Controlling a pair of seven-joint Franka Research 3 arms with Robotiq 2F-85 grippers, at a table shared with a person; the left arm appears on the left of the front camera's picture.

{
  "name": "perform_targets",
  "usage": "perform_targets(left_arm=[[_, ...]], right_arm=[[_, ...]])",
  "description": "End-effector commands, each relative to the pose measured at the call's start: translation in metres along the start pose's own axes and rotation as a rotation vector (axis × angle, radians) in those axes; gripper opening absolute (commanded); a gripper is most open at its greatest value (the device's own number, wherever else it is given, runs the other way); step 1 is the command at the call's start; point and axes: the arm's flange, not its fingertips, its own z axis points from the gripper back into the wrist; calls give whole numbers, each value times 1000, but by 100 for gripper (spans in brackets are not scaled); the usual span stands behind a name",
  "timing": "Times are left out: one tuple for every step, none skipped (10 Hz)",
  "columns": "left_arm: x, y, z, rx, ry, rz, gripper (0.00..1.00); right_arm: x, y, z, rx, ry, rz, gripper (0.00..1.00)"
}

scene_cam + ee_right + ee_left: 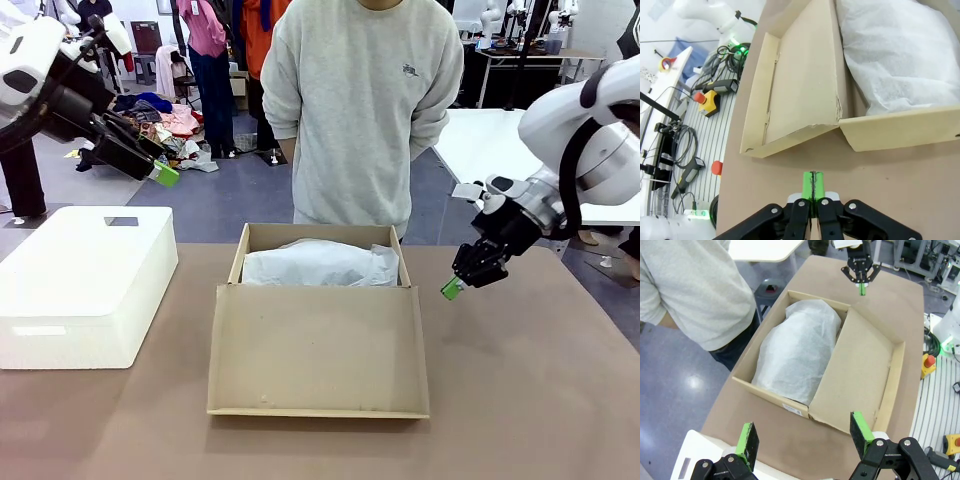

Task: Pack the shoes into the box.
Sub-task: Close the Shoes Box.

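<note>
The left claw (165, 173) hangs raised at the left, jaws spread wide. The right claw (453, 288) points down, jaws pressed together, gripping nothing.

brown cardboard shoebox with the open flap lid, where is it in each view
Front view: brown cardboard shoebox at centre, lid open toward the camera.
Left wrist view: shoebox at centre, diagonal, lid to the right.
Right wrist view: shoebox across the top, lid at left.
Shared landmark: crumpled white tissue paper inside it.
</note>
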Motion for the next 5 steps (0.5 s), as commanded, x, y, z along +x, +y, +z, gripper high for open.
perform_targets(left_arm=[[-1,2,0,-10,-10,-12,96],[-1,2,0,-10,-10,-12,96],[-1,2,0,-10,-10,-12,96],[-1,2,0,-10,-10,-12,96],[-1,2,0,-10,-10,-12,96]], right_arm=[[-3,-10,-16,-3,-29,49,0],[-5,-14,-25,16,-19,55,0],[-9,-17,-32,31,-15,55,0],[-12,-21,-38,46,-15,52,0],[-14,-24,-46,52,-22,63,0]])
